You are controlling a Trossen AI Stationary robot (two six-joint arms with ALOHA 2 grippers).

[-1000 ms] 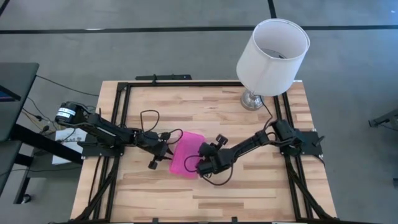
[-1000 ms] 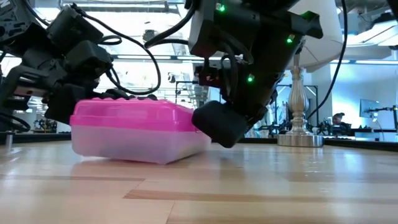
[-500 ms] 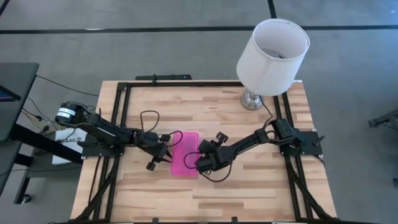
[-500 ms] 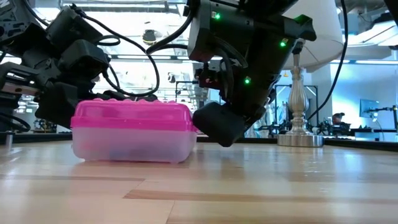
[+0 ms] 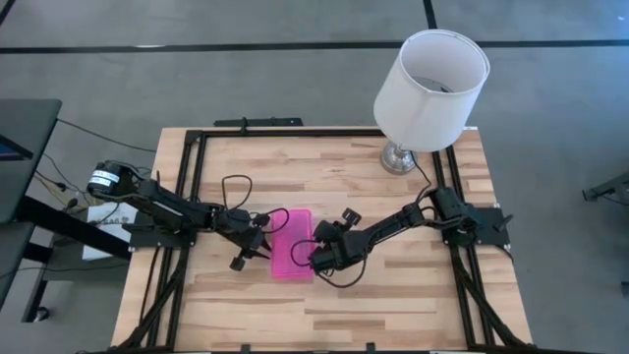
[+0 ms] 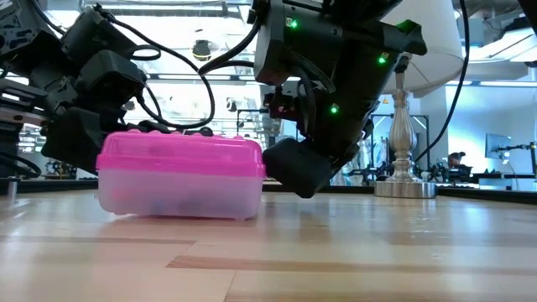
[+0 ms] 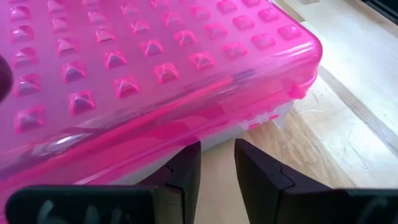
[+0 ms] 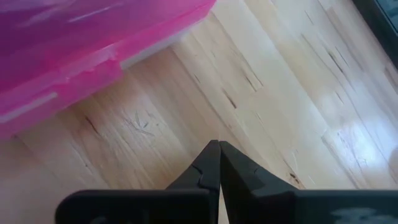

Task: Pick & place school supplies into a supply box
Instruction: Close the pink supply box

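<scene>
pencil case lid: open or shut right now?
Shut. The pink lid sits flat and level on the clear base in the low view, with no gap along the seam.

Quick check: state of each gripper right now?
Left gripper: slightly open, holding nothing, at the supply box.
Right gripper: shut, empty, beside the box.

One camera looks straight down, one level across the table (image 5: 393, 206) – both wrist cameras sit close – all share the pink box (image 5: 293, 244)
</scene>
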